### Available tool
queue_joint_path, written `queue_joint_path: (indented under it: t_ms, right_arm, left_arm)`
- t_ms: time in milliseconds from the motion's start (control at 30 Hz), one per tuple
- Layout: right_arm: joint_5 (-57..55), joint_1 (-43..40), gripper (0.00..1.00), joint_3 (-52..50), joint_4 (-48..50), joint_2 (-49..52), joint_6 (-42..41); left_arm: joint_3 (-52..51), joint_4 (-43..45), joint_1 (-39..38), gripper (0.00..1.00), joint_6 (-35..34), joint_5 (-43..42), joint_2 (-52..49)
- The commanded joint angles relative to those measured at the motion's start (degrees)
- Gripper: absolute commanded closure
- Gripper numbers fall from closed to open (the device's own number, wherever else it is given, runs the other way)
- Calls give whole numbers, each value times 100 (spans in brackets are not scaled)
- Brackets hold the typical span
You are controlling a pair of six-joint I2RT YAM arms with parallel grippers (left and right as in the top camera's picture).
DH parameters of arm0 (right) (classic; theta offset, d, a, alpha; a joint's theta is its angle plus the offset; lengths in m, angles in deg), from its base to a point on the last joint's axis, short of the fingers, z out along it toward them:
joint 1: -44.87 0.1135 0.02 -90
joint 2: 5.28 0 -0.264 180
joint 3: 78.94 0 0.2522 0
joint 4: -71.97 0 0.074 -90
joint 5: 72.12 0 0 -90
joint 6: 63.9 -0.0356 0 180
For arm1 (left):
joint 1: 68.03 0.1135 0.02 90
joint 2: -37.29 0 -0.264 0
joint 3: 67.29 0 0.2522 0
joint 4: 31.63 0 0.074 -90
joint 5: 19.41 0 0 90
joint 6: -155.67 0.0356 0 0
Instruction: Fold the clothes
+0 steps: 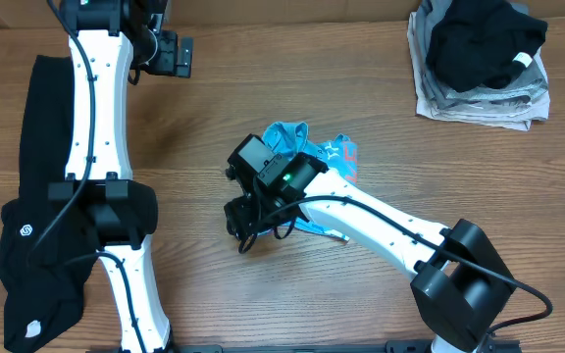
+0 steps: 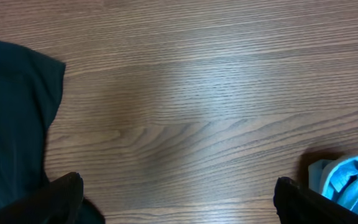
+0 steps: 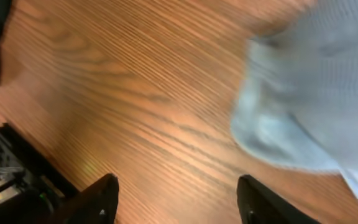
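Observation:
The light blue T-shirt (image 1: 302,137) with orange-red lettering lies bunched at the table's middle, mostly under my right arm. It shows as a pale blue mass in the right wrist view (image 3: 316,87) and at the lower right of the left wrist view (image 2: 347,180). My right gripper (image 1: 241,227) is open and empty over bare wood just left of the shirt (image 3: 176,199). The long black garment (image 1: 32,235) with small white logo lies along the left edge. My left gripper (image 1: 175,54) is open and empty at the back left (image 2: 176,199).
A stack of folded grey clothes with a black garment on top (image 1: 484,59) sits at the back right corner. Wood tabletop (image 1: 224,108) lies between the arms. The left arm's base (image 1: 116,211) stands to the right of the black garment.

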Motion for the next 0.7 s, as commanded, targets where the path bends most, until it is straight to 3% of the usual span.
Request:
queue_joint_path:
  t_ms: [0,267,467,667]
  right_arm:
    - [-348,-343,35,358,-208,-118,-20]
    - [-1526,-1320,37,560,260,-70,-15]
    - [-1799,-1757,41,560,804,365,9]
    - [-1788,-1860,51,560,1276,776,103]
  left_arm:
    - [98,37,37,0,116,-20,-24]
    - [98,81,48,0,116,-22,-24]
    - [98,101,50,0,116,-20,-24]
    - [98,103,50,0,116,-20,-24]
